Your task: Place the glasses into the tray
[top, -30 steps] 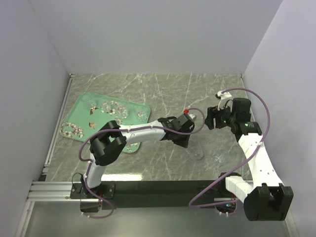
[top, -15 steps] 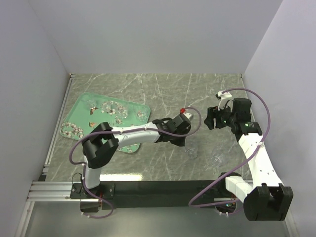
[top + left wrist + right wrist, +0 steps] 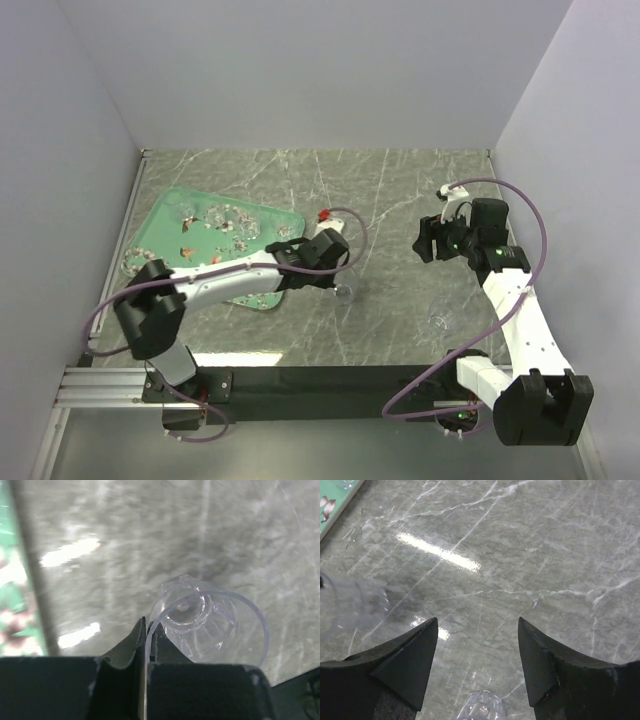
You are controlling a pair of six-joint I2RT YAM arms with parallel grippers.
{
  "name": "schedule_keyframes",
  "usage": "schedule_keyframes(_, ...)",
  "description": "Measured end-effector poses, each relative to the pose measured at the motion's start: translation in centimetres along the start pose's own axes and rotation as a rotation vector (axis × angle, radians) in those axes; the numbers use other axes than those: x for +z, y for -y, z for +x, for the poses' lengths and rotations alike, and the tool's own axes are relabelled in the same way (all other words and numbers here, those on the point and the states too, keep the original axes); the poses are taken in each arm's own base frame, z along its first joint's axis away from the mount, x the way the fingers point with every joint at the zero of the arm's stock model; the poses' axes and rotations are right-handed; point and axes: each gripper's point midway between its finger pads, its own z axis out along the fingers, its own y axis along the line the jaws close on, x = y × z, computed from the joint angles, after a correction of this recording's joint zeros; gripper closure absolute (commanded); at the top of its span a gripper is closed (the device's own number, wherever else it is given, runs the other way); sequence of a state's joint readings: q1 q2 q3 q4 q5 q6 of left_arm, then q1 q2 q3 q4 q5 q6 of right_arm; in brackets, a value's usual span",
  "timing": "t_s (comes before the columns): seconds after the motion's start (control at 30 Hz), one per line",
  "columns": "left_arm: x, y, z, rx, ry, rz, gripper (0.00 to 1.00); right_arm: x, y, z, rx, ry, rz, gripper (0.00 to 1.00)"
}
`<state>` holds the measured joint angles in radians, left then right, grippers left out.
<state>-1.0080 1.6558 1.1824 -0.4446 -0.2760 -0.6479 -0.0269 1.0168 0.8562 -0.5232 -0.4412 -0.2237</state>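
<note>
The fingers of your left gripper are clenched on the rim of a clear glass, which is being carried through the air just beside the right end of the mint-green tray. Your right gripper is spread wide and grasps nothing. A second glass stands near it on the marble table. More glasses sit in the tray.

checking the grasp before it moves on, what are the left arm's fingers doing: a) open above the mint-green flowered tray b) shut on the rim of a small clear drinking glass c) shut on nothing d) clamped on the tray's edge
b, the left wrist view shows the left arm's fingers pinched together on the thin rim of the small clear drinking glass.
</note>
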Motion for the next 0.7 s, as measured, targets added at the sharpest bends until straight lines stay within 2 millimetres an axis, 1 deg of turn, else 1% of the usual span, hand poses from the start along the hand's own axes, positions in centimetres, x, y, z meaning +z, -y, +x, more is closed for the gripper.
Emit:
schedule_keyframes(0.2, -2.7, -5.1, -1.0, -0.069, 0.073, -0.087, 1.0, 0.3, 0.0, 0.2, 0.006, -0.011, -0.008, 0.28)
schedule_keyframes(0.3, -3.6, -8.6, -1.2, -0.131, 0.096, -0.153, 1.0, 0.4, 0.0, 0.3, 0.008, -0.015, -0.01, 0.29)
schedule_keyframes(0.47, -5.2, -14.5, -0.9, -0.253, 0.13, -0.257, 1.0, 0.7, -0.1, 0.6, 0.019, -0.029, -0.021, 0.28)
schedule_keyframes(0.7, -7.9, -21.6, -0.8, -0.433, 0.198, -0.398, 1.0, 1.0, 0.0, 0.9, 0.028, -0.043, -0.025, 0.29)
